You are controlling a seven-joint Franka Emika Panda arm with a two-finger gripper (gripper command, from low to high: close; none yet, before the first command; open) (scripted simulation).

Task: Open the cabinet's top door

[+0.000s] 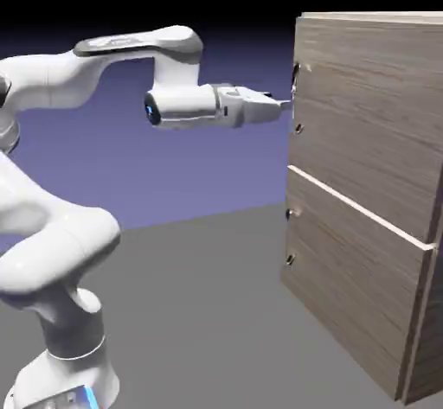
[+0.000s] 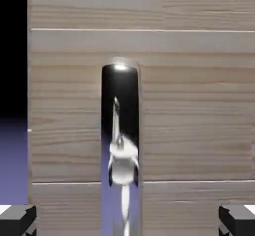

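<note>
We see the white arm [image 1: 95,70] reaching level across the exterior view toward the cabinet [image 1: 372,191], which stands on the grey table [image 1: 199,312] at that view's right. The cabinet is tall and boxy, of grey-brown wood with the grain running across, and a pale seam [image 1: 355,208] divides its front into two stacked panels. The top door [image 1: 372,96] is the upper panel; as far as we can judge it lies flush with the cabinet's front. Its handle [image 1: 296,98] is a small upright metal bar near the edge of the door that faces the arm.

The end effector [image 1: 282,103] points sideways at that handle, and its tips are just beside the bar at about mid-height. From the exterior view we cannot tell whether they touch it.

In the hand view the wood of the door fills most of the picture, and the shiny handle [image 2: 120,145] runs upright through the middle, mirroring the arm in its polished face. The two grey fingertips [image 2: 17,219] sit at the bottom corners, far apart, one on each side of the handle with clear wood between each tip and the bar. So we read the end effector [image 2: 127,220] as spread wide, straddling the handle's line and gripping nothing. A strip of dark and violet backdrop shows past the door's edge on that view's left.
</note>
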